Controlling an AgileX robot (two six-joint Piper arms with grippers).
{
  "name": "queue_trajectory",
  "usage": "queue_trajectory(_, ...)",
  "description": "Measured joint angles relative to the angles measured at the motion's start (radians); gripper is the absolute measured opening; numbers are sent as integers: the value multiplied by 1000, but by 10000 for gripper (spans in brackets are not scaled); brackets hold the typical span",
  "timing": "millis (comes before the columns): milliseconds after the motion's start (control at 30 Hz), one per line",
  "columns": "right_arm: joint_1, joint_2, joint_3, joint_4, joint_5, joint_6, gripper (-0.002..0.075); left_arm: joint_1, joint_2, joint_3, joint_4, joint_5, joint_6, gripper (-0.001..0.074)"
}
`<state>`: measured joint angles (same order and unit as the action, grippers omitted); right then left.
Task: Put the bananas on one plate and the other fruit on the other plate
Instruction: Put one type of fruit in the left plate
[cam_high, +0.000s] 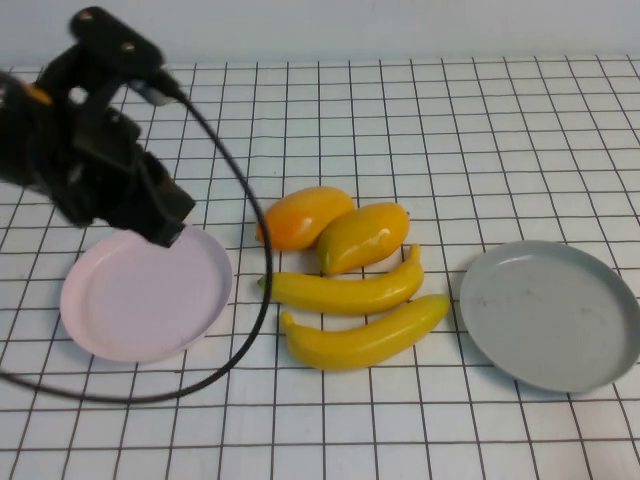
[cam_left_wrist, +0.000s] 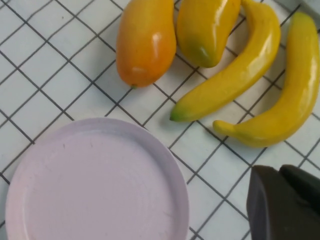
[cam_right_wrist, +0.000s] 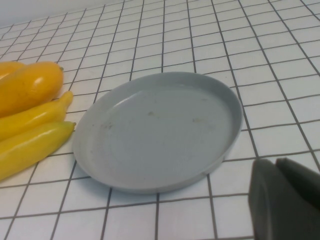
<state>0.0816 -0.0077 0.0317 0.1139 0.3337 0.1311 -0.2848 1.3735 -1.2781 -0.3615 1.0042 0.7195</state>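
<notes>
On the white gridded surface (cam_high: 480, 130) the fruit lies bunched in the middle, nothing on either plate yet. The pale pink plate (cam_high: 146, 293) sits toward the left edge, the grey-blue plate (cam_high: 550, 314) toward the right edge, both bare.

The two bananas lie side by side, almost parallel, long axes running left to right with a slight rise toward the far right. The far banana (cam_high: 346, 290) has its greenish tip pointing at the pink plate and its other end curling up beside the yellow mango; the near banana (cam_high: 365, 338) lies just beside it on the side of the near edge, its right end reaching toward the grey-blue plate without touching it.

Behind them are the two mango-like fruits, touching each other — the orange one (cam_high: 304, 216) on the left, the yellow-orange one (cam_high: 362, 237) on the right, both slanted the same way, blunt ends toward the far right corner.

The left claw (cam_high: 165, 225) hovers above the far rim of the pink plate, holding nothing; its fingers are closed. The right claw (cam_right_wrist: 285, 202) shows only as a dark tip in its own wrist view, near the grey-blue plate — closed, holding nothing.
</notes>
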Motion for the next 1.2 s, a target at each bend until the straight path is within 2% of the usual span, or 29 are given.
queue_trajectory(167,0,0,0,0,0,0,-15,-85,271,-275,145,131,-95,-2)
queue_trajectory(267,0,0,0,0,0,0,-15,-109,434,-441,191,204,-138,-2)
queue_trajectory(400,0,0,0,0,0,0,-15,-127,586,-617,242,218,-189,-1)
queue_trajectory(600,0,0,0,0,0,0,-15,-142,668,-724,272,223,-179,4)
queue_trajectory(667,0,0,0,0,0,0,-15,-142,668,-731,286,227,-160,26)
queue_trajectory(800,0,0,0,-8,8,0,-15,-142,677,-733,281,229,-145,185)
queue_trajectory(900,0,0,0,-10,10,0,-15,-144,701,-733,252,229,-141,426)
queue_trajectory(1000,0,0,0,-10,10,0,-15,-157,735,-733,249,222,-114,589)
queue_trajectory(1100,0,0,0,-8,10,0,-15,-180,766,-733,247,183,-46,650)
queue_trajectory(1200,0,0,0,-8,10,0,-15,-199,793,-733,245,130,3,663)
